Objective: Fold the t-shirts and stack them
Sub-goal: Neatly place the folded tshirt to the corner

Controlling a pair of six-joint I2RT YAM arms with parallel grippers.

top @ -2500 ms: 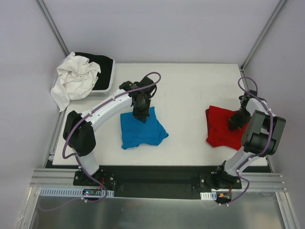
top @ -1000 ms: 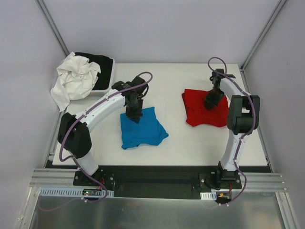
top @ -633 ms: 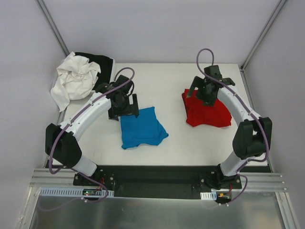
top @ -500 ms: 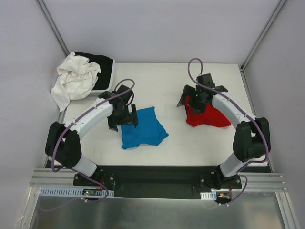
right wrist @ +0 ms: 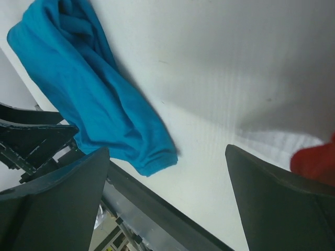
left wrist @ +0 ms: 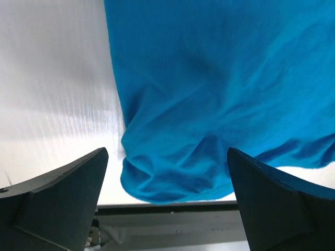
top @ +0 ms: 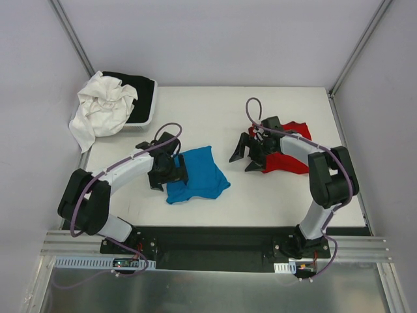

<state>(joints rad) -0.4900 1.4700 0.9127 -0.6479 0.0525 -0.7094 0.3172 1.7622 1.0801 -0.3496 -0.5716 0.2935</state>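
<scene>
On the left half of the table [top: 260,111], your blue t-shirt [top: 195,175] sits just right of the left gripper [top: 168,171], which is spread wide and empty. The red t-shirt [top: 290,156] lies well apart to the right, long side across the table. The right gripper [top: 245,158], also wide and empty, hangs at its left edge, so I'd say that arm's nearer.

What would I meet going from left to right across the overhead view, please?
white cloth → blue shirt → right gripper → red shirt

Table [top: 260,111]: blue shirt [top: 199,173], red shirt [top: 293,160], tray [top: 151,107]?
</scene>
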